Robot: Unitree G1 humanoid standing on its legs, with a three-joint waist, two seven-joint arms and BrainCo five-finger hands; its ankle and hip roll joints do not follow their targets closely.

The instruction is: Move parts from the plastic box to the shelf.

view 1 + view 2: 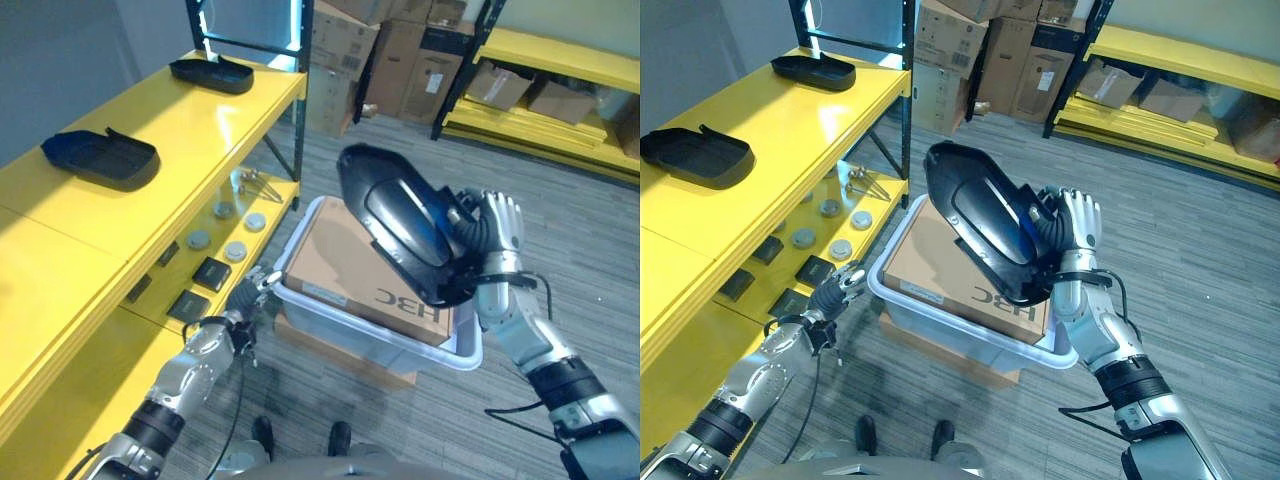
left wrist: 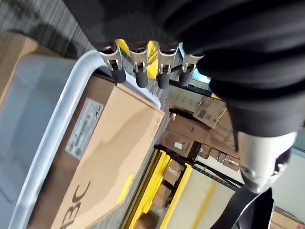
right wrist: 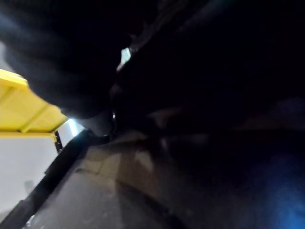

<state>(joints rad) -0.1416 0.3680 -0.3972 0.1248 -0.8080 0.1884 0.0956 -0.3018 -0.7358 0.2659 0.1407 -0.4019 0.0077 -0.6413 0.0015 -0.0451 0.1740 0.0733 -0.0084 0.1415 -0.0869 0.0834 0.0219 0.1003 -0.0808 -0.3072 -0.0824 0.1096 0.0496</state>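
Observation:
My right hand (image 1: 500, 232) is shut on a large black moulded part (image 1: 400, 220), held tilted in the air above the right half of the pale plastic box (image 1: 300, 300). A flat cardboard box (image 1: 340, 262) lies in the plastic box. In the right wrist view the part's dark surface (image 3: 200, 95) sits very close to the camera. My left hand (image 1: 242, 303) hovers by the box's left rim with relaxed fingers (image 2: 138, 71), holding nothing. The yellow shelf (image 1: 200, 130) stands to the left, with two similar black parts (image 1: 100, 155) (image 1: 212, 73) on its top level.
The shelf's lower level carries round grey discs (image 1: 236, 250), small black blocks (image 1: 211, 272) and a metal piece (image 1: 258, 183). The plastic box rests on a cardboard carton (image 1: 340, 358). Stacked cartons (image 1: 400, 55) and another yellow rack (image 1: 560, 70) stand at the back.

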